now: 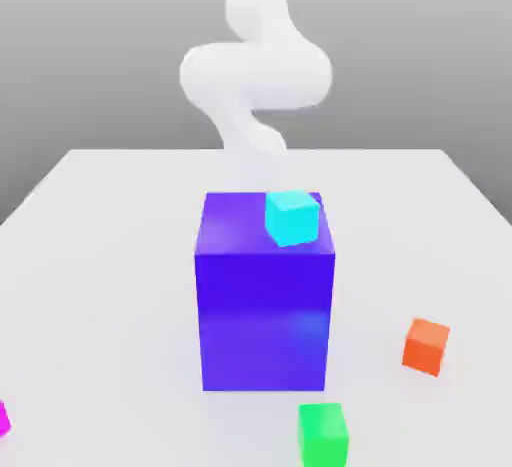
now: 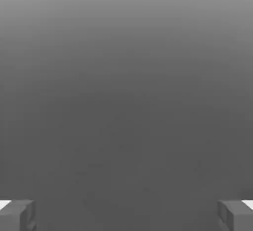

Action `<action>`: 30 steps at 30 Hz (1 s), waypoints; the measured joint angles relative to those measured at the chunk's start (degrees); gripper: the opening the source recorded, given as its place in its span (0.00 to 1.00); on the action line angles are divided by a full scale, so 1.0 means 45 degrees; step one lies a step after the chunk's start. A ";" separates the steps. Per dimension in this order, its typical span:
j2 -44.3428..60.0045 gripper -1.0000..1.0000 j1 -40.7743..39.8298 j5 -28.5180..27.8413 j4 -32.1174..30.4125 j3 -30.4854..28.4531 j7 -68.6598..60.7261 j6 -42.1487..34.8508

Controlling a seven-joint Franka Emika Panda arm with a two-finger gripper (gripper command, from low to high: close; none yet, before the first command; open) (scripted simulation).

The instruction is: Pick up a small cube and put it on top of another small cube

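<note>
The small magenta-pink cube (image 1: 3, 418) peeks in at the exterior view's left edge, near the front of the table. The bright green cube (image 1: 323, 434) rests on the table at the front, just right of centre. In the hand view my gripper (image 2: 126, 215) is open, its two grey fingertips (image 2: 17, 215) standing far apart with nothing between them against a plain grey background. The white arm (image 1: 255, 70) rises behind the big block, well away from both small cubes.
A big blue-purple block (image 1: 265, 300) stands mid-table, with a cyan cube (image 1: 292, 217) on its top toward the right corner. An orange cube (image 1: 427, 345) sits on the white table (image 1: 100, 255) at the exterior view's right.
</note>
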 joint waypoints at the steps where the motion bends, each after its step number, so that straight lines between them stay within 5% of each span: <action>1: 0.0498 0.50 0.0021 0.0133 0.0054 -0.0251 -0.0168 0.0098; 16: 0.7453 0.50 -0.0225 0.2656 0.0814 -0.3403 -0.2980 0.1436; 30: 1.3682 0.50 -0.2471 0.4090 0.1463 -0.4281 -0.4974 0.2851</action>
